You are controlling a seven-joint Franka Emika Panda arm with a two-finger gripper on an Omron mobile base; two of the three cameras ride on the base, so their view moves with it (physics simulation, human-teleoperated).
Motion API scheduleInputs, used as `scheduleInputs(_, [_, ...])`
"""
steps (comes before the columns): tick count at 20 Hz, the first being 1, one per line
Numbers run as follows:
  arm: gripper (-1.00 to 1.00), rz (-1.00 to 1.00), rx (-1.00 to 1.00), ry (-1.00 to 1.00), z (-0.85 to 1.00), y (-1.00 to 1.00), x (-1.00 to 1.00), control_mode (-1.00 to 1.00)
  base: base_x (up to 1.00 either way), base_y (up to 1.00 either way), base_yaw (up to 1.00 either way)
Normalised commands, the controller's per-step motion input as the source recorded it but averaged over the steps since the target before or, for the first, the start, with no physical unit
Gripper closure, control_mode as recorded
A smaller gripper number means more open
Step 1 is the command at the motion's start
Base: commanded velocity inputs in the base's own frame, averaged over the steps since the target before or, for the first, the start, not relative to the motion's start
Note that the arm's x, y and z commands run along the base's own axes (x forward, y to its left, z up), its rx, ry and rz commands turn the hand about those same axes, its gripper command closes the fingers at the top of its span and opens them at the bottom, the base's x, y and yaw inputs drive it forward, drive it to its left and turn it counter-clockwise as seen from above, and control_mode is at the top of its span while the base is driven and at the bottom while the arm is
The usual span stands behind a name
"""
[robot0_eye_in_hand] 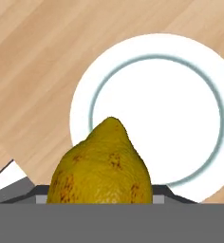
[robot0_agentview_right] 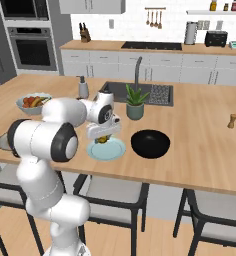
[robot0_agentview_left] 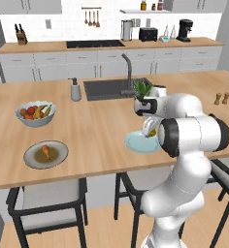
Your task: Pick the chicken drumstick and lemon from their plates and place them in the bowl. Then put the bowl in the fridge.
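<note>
While the wooden counter [robot0_agentview_right: 200, 145] carries everything, the black bowl [robot0_agentview_right: 150, 143] sits just right of the pale plate [robot0_agentview_right: 106, 149], w/ the grey plate [robot0_agentview_left: 45, 154] well to the left holding the drumstick [robot0_agentview_left: 47, 152]. Gripper [robot0_agentview_right: 105, 137] hangs above the pale plate (fingers mostly hidden), closed on the lemon [robot0_eye_in_hand: 100, 167], lifted off it.

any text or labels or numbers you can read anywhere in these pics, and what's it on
None can be read.
The soap dispenser, toaster, coffee maker and the jars on the shelf carry no legible marks; if they have any, they are too small and blurred.
The lemon in the gripper, the pale blue-green plate, the black bowl and the wall oven show no print.
</note>
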Motion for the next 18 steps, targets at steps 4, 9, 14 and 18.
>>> scheduleInputs(4, [1.0,-0.2,-0.11,0.12,0.51,-0.31,0.06,-1.0,0.0,0.0,0.0])
scheduleInputs(9, [1.0,-0.27,-0.02,0.21,0.1,-0.74,0.24,-1.0,0.0,0.0,0.0])
scheduleInputs(14, [1.0,-0.19,0.0,0.13,0.0,-0.91,0.22,-1.0,0.0,0.0,0.0])
scheduleInputs(18, [1.0,-0.07,0.0,0.08,-0.01,-0.71,0.36,-1.0,0.0,0.0,0.0])
